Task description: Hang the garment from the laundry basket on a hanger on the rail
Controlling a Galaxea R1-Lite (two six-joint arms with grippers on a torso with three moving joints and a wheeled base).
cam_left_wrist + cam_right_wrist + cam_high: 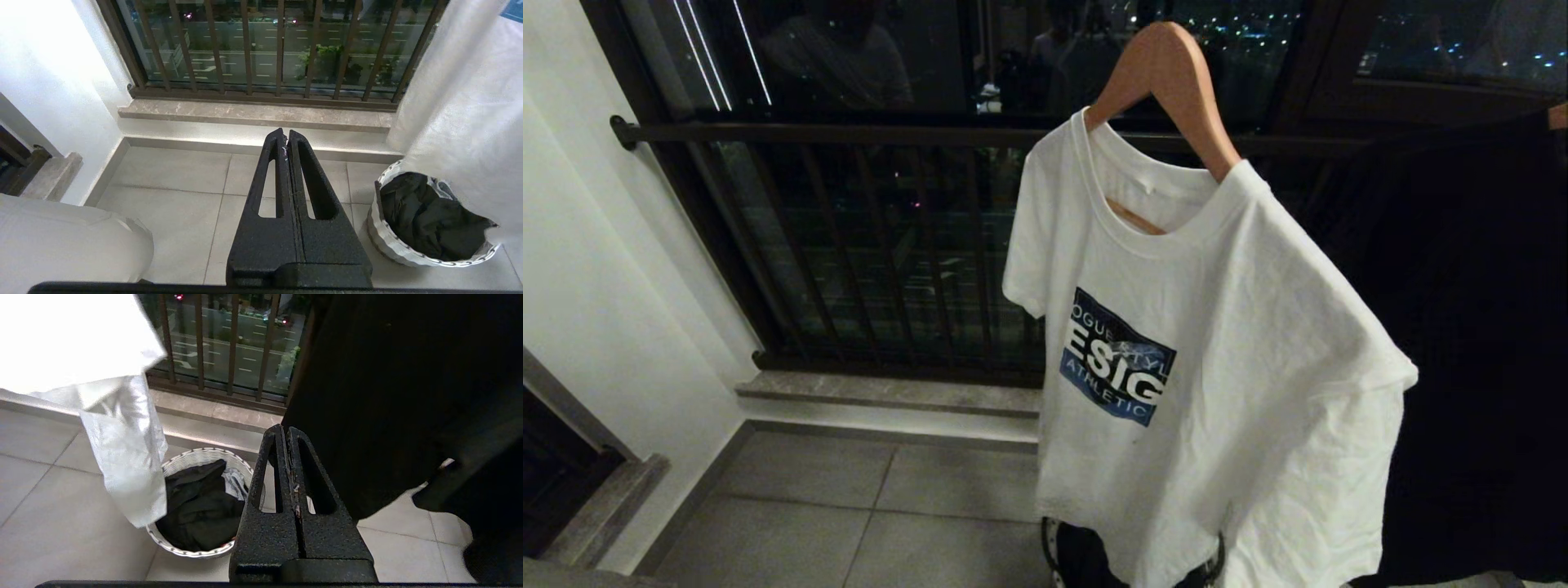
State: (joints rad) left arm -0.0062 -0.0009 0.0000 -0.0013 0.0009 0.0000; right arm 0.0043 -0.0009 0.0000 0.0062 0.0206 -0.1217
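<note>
A white T-shirt [1217, 343] with a blue print hangs on a wooden hanger [1176, 73] in front of the dark rail [849, 133]; the hanger's hook is hidden. Below the shirt's hem stands the laundry basket [1051, 543], white woven with black flecks [392, 245] [196, 455], holding a crumpled black garment [421, 220] [200, 510]. My left gripper [285, 132] hovers above the floor to the left of the basket, shut and empty. On the basket's other side my right gripper [284, 428] is also shut and empty. Neither gripper shows in the head view.
A large black garment [1470, 327] hangs at the right, close to my right gripper [388, 396]. Behind the rail runs a barred window [890, 245] above a stone sill [253, 112]. A white wall [596, 286] closes the left side. Grey floor tiles [849, 506] lie below.
</note>
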